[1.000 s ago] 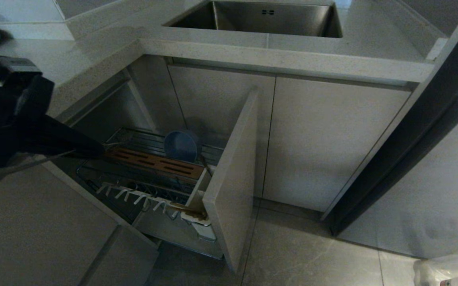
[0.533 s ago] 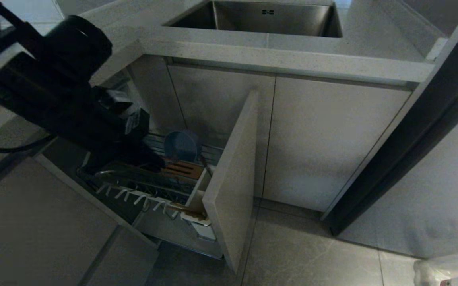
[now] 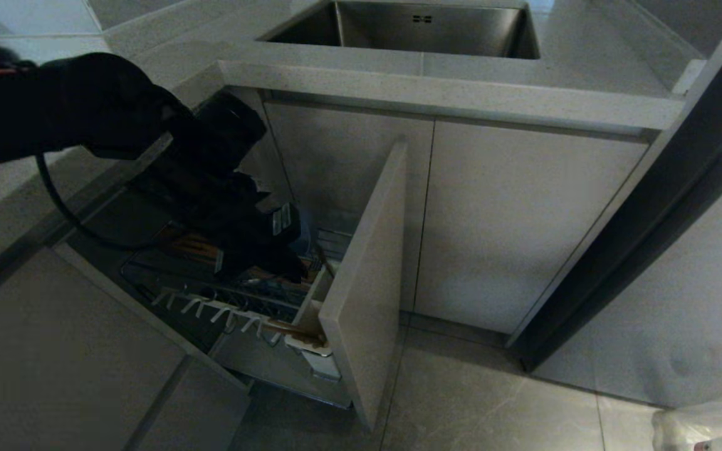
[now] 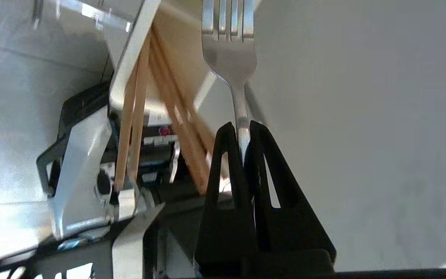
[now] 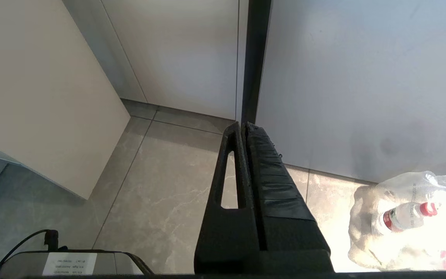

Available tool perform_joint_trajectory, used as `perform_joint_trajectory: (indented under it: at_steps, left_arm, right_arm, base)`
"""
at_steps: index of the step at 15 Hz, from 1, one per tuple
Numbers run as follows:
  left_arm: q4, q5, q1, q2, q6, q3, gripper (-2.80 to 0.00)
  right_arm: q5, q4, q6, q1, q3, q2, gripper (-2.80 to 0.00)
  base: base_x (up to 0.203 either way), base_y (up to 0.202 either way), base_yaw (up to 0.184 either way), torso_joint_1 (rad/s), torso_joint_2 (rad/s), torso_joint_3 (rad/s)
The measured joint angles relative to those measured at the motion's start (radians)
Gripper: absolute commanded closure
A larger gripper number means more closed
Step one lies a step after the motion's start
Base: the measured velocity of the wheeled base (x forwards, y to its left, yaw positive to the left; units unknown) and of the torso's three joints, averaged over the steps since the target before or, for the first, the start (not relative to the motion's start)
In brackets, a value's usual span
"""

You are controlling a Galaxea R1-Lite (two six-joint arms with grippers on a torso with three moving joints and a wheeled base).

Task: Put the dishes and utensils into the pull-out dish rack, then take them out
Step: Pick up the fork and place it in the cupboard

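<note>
The pull-out dish rack stands drawn out from under the counter, with its row of white pegs and beige door front. My left gripper reaches down into the rack near the door front. In the left wrist view the left gripper is shut on the handle of the silver fork, tines pointing away. Tan chopsticks lean in the white utensil cup beside it. The dishes are hidden behind my left arm. My right gripper hangs shut and empty over the floor.
A steel sink is set in the counter above the rack. Closed cabinet doors stand to the right. A clear plastic bag with bottles lies on the tiled floor at the right.
My left arm has swung from the left edge down and to the right into the rack, and now covers the blue bowl that showed earlier. The right arm has kept still.
</note>
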Motion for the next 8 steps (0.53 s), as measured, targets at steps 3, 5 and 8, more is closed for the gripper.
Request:
perform_joint_trajectory:
  at_steps: [3,5,8]
  left_arm:
    - [-0.045,-0.001,0.0,0.037,0.001,-0.001,0.0]
    - [-0.047,-0.003,0.0,0.057,0.002,-0.005,0.0]
    - [-0.048,-0.008,-0.001,0.084,0.002,-0.008,0.0]
  right_arm:
    - [0.0,0.0,0.0,0.0,0.0,0.0,0.0]
    - [0.0,0.0,0.0,0.0,0.0,0.0,0.0]
    - [0.0,0.0,0.0,0.0,0.0,0.0,0.0]
  base:
    - [0.0,0.0,0.0,0.0,0.0,0.0]
    - [0.0,0.0,0.0,0.0,0.0,0.0]
    - [0.0,0.0,0.0,0.0,0.0,0.0]
